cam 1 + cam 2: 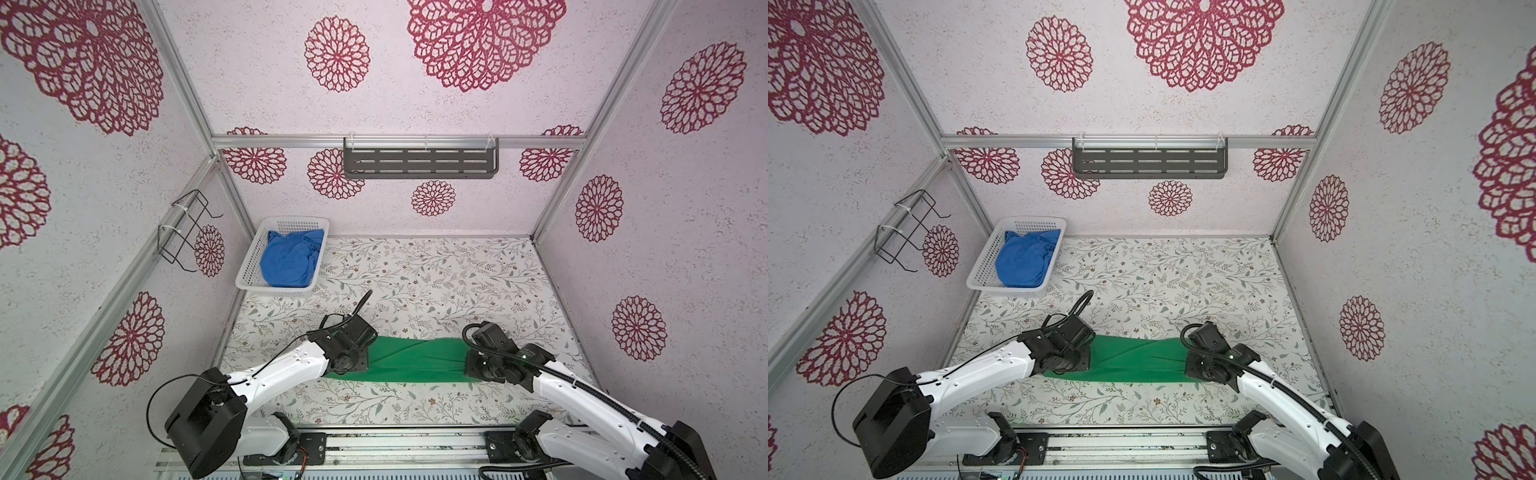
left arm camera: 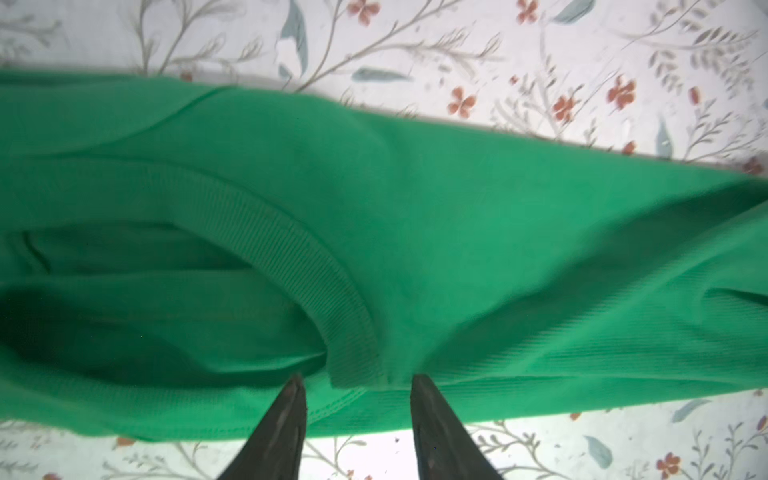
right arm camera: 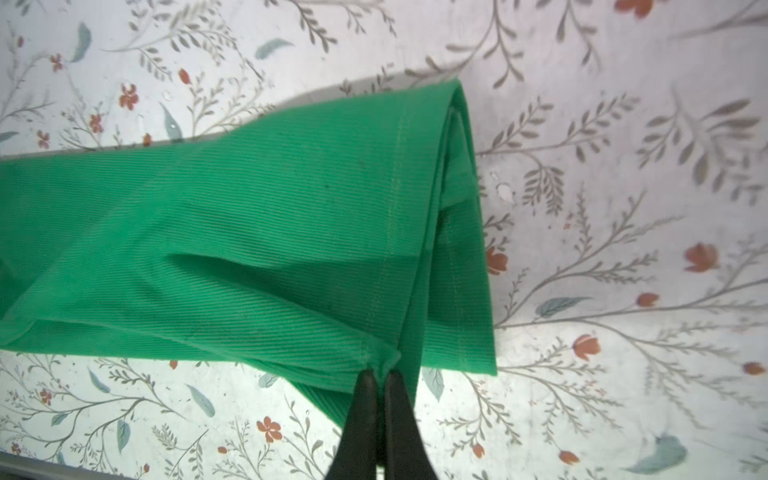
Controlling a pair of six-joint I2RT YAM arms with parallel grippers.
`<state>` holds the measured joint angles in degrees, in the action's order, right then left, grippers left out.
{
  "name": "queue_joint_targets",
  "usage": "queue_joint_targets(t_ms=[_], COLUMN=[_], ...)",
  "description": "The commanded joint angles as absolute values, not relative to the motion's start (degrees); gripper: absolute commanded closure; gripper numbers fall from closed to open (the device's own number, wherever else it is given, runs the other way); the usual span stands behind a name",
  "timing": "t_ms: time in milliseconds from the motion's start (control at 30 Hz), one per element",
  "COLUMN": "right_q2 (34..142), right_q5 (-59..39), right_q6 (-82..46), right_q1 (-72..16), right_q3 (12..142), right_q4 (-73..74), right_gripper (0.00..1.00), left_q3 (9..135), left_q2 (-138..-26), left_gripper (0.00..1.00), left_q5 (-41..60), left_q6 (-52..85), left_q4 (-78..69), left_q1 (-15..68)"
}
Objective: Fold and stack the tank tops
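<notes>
Right wrist view has the right gripper (image 3: 379, 372) pinched shut on a hem corner of the green tank top (image 3: 249, 232), a folded strip on the floral table (image 1: 436, 282), while the left gripper (image 2: 357, 380) is partway open straddling its ribbed trim, and the blue tank top (image 1: 291, 259) sits bunched in the white basket (image 1: 251, 259).

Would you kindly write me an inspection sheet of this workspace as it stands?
Surface: floral-print table, no spills seen.
Job's things: green tank top folded into a long strip on the table; blue tank top crumpled in the white basket.
Clutter: nothing seen.
Hands: left hand open over the green top's ribbed opening; right hand shut on its hem corner.
Cables: black cables loop above both hands, off the fabric.
Surroundings: grey slotted shelf and black wire rack mounted above the table.
</notes>
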<state>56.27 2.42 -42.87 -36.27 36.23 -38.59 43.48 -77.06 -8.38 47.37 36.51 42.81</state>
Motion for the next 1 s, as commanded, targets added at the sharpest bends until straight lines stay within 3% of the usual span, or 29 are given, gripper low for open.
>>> queue_joint_targets(t_ms=[0, 233, 433, 500, 567, 633, 967], right_q2=[56.09, 53.08, 47.27, 46.51, 47.41, 49.60, 63.16], right_q5=[6.14, 0.50, 4.38, 5.78, 7.68, 8.96, 7.18], right_q6=[-38.70, -48.62, -53.52, -53.28, -51.91, -50.02, -46.06], right_q1=[-36.21, -36.21, -36.12, -35.91, -35.86, -35.86, -36.91], right_q3=[41.61, 34.86, 29.49, 30.62, 33.18, 35.99, 43.44], right_q4=[-46.65, -50.80, -51.24, -50.30, -50.28, -50.77, -41.89], right_gripper=[1.00, 0.94, 0.90, 0.82, 0.68, 0.63, 0.66], left_q3=[43.84, 40.44, 39.39, 40.58, 42.46, 44.48, 51.85], left_q2=[-79.62, -83.82, -84.46, -83.83, -82.80, -81.78, -79.16], left_gripper=[0.55, 0.55, 0.56, 0.55, 0.53, 0.49, 0.44], left_q5=[-8.10, -6.76, -6.70, -6.64, -6.63, -6.10, -6.24], left_q6=[46.76, 49.70, 50.52, 49.82, 48.91, 48.12, 46.07], left_q4=[35.49, 32.45, 33.36, 34.58, 36.58, 38.92, 44.30], left_q1=[42.37, 42.08, 41.84, 41.84, 41.84, 41.89, 41.03])
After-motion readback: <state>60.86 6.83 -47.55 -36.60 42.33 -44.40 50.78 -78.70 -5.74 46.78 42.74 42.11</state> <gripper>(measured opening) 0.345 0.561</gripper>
